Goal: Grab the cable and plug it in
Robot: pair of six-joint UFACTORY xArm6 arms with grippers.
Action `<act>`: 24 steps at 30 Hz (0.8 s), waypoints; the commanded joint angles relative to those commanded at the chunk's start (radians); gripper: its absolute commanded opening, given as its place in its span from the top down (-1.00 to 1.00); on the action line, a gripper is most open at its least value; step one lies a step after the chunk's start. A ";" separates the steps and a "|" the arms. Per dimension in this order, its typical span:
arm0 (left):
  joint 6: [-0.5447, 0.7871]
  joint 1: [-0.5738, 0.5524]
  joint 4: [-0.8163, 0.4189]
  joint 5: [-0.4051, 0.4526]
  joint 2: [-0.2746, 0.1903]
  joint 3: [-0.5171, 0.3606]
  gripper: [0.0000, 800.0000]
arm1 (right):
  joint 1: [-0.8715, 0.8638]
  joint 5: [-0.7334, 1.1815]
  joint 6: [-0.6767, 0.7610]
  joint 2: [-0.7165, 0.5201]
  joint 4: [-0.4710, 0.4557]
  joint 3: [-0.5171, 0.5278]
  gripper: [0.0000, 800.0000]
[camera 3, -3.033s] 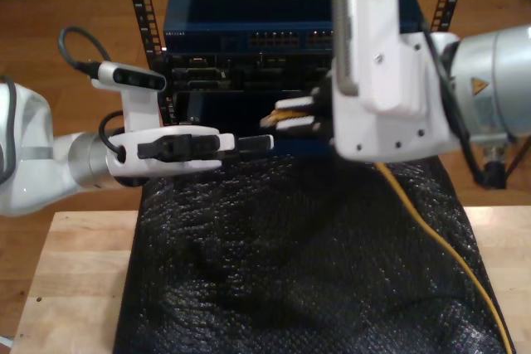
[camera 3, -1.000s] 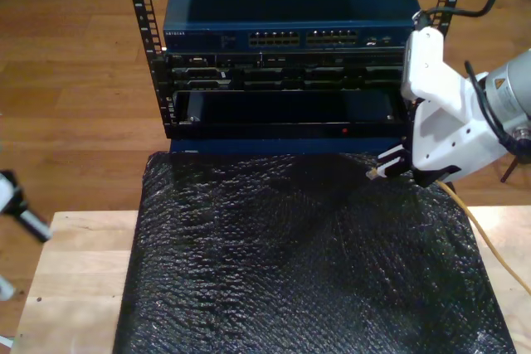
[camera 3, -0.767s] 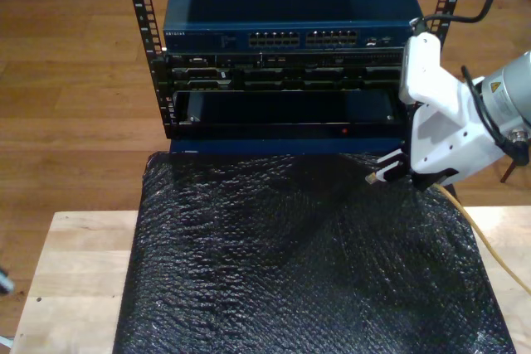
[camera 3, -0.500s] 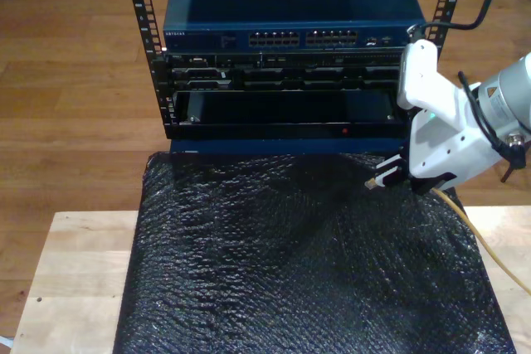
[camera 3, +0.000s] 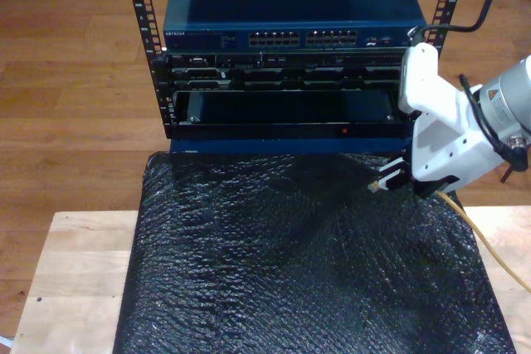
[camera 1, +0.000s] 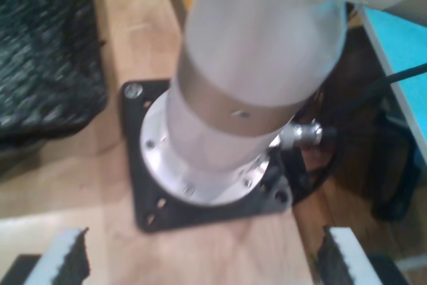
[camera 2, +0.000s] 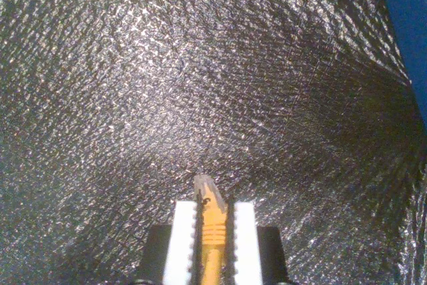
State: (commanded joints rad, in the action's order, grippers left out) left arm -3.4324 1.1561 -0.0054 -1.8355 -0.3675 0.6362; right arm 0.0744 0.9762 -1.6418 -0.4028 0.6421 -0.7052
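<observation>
second gripper: my second gripper (camera 3: 390, 178) (camera 2: 208, 231) is clamped on the cable, both white pads pressed against it; sits at the right of the exterior view, over the black mat's far right part
cable: the cable (camera 3: 477, 234) (camera 2: 211, 245) is yellow-orange, held between the pads with its clear plug tip poking just past them; in the exterior view it trails from the gripper toward the lower right, across the mat edge and the table
plug: tip hangs above the mat, apart from the rack
first gripper: my first gripper (camera 1: 200, 261) has its pads (camera 1: 63, 258) spread wide, grasping nothing; faces an arm base (camera 1: 220, 131) bolted to the table
black mat: the black mat (camera 3: 290, 271) covers the table (camera 3: 75, 271), centre of the exterior view
rack: the rack (camera 3: 286, 47) with rows of ports, upper centre of the exterior view, beyond the mat
</observation>
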 joint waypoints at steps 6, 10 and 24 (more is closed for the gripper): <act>0.035 0.046 -0.028 0.051 -0.023 -0.069 -1.00 | 0.000 -0.002 0.000 -0.002 0.000 0.008 1.00; 0.057 0.054 -0.029 0.118 -0.046 -0.123 -1.00 | -0.002 0.000 0.000 -0.002 0.002 0.020 1.00; 0.066 0.057 -0.063 0.318 -0.146 -0.302 -1.00 | -0.002 0.000 0.000 -0.008 0.000 0.028 1.00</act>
State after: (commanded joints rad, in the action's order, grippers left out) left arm -3.3664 1.2129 -0.0683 -1.5179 -0.5132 0.3339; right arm 0.0729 0.9762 -1.6418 -0.4104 0.6421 -0.6776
